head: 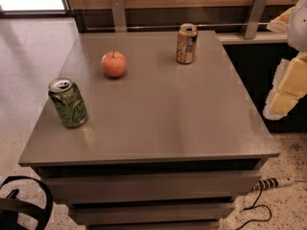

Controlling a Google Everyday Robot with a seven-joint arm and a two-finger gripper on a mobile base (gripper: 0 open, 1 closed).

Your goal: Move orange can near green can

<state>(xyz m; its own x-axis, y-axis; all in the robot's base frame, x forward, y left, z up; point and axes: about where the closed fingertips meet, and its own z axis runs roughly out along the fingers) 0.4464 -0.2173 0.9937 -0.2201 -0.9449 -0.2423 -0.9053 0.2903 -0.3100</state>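
While the grey surface (158, 123) fills the view, the gripper (287, 87) hangs beyond its right edge, fully open, the green can (68, 103) stands upright near the left edge, and the orange can (186, 43) stands at the back edge, well apart.

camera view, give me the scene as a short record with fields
to move: orange-brown and gold aluminium drink can, upright, far side, right of centre
goal: green leafy-marked aluminium drink can, upright, near left edge
between them: round red-orange apple
surface: flat grey cabinet top
robot: pale yellow gripper, beyond the top's right edge, apart from both cans
status: cans far apart
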